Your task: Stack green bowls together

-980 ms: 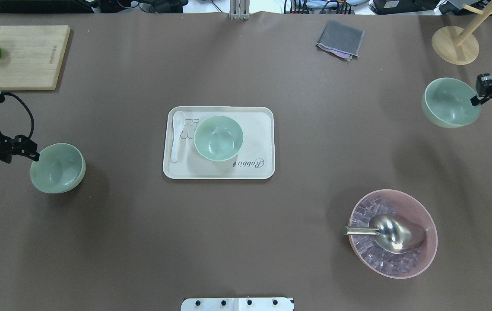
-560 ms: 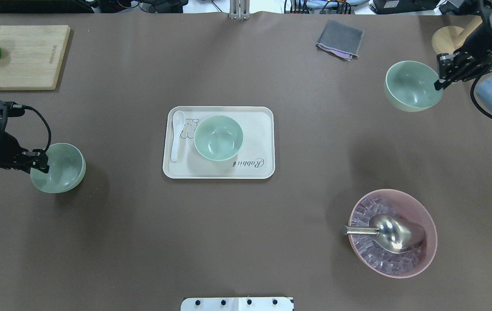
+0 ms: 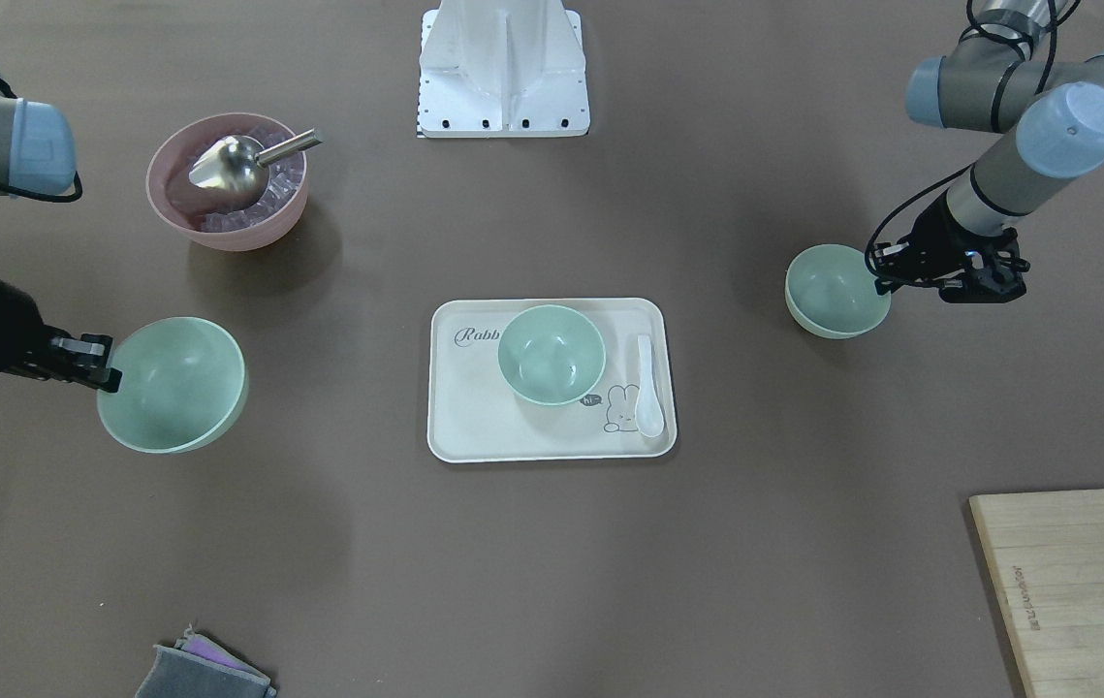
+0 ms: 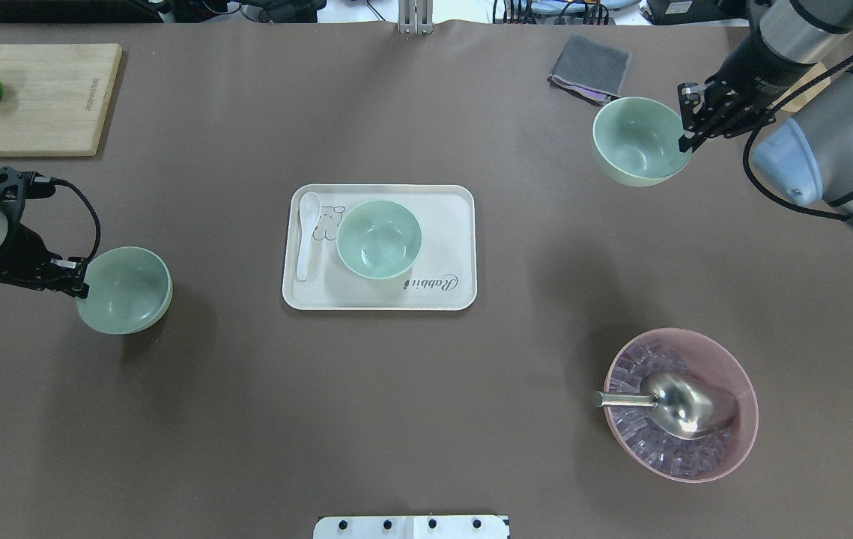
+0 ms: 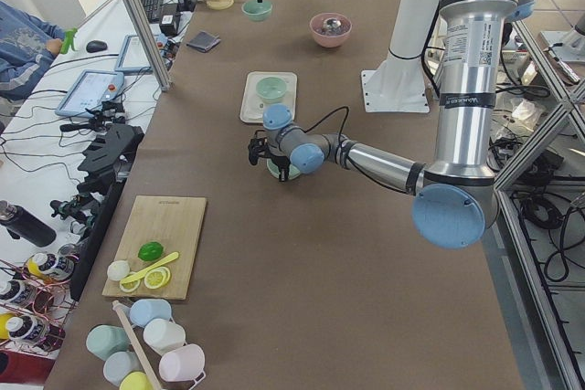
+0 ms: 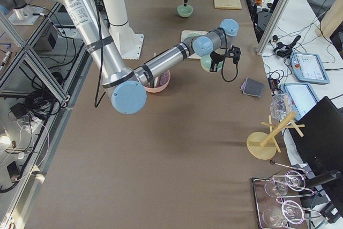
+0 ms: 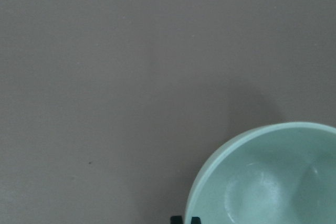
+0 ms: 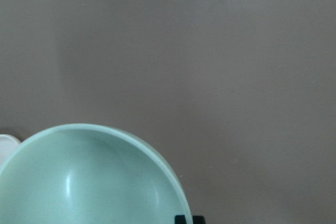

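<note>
Because a rim grip leaves each bowl hanging mouth-up and ready to nest, my left fingers (image 4: 80, 288) are closed on the rim of the left bowl (image 4: 128, 292), and my right fingers (image 4: 685, 139) pinch the rim of the right bowl (image 4: 634, 144). The left bowl sits near the left edge of the tabletop (image 4: 426, 419), about midway along it. The right bowl is out toward the far right corner, near the cloth (image 4: 591, 67). The tray bowl (image 4: 379, 239) waits on the tray (image 4: 441, 293) at the centre, which I judge to be the base of the stack.

My wrist views show only dark fingertip ends at each rim and the bowls' bare insides. The overhead view shows the tray's place between them. The front-facing view adds height: the right bowl looms large and tipped, clear of its shadow, so it is lifted. Whether the left bowl is off the tabletop I cannot tell.
</note>
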You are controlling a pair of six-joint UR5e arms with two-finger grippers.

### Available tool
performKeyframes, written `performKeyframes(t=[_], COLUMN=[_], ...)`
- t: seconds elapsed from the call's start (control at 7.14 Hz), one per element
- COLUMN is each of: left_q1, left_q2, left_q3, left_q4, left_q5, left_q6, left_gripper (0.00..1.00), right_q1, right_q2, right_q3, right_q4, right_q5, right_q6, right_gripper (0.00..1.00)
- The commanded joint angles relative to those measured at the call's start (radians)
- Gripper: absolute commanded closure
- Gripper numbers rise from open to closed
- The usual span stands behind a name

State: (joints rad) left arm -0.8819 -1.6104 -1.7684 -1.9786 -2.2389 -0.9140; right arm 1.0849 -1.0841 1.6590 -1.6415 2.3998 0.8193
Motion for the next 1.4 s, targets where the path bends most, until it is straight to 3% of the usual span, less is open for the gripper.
performKeyframes(t=[0.0,0.28,0.56,0.98,1.26], left_q1=[-0.003,0.0,-0.003,-0.028,-0.061], left_q2=[-0.118,-0.225,-0.293,-0.344,-0.345], left_q3=[0.004,0.001,-0.002,-0.011,-0.013], left_q4=[0.017,0.064,0.098,0.098,0.098], left_q5=[-0.054,-0.068,-0.082,-0.088,-0.146], left_q6=[-0.093,-0.167,-0.184,-0.23,-0.232], left_gripper=[1.0,1.0,1.0,1.0,1.0], right_q1=[-0.101,-0.212,-0.327,-0.402,-0.447], right_q2=[0.083,0.169,0.181,0.262,0.282], right_q3=[0.022,0.021,0.001,-0.092,-0.142], right_q4=[0.003,0.018,0.194,0.261,0.318], right_q5=[-0.037,-0.114,-0.21,-0.283,-0.348], right_q6=[0.198,0.357,0.565,0.645,0.664], right_gripper=[1.0,1.0,1.0,1.0,1.0])
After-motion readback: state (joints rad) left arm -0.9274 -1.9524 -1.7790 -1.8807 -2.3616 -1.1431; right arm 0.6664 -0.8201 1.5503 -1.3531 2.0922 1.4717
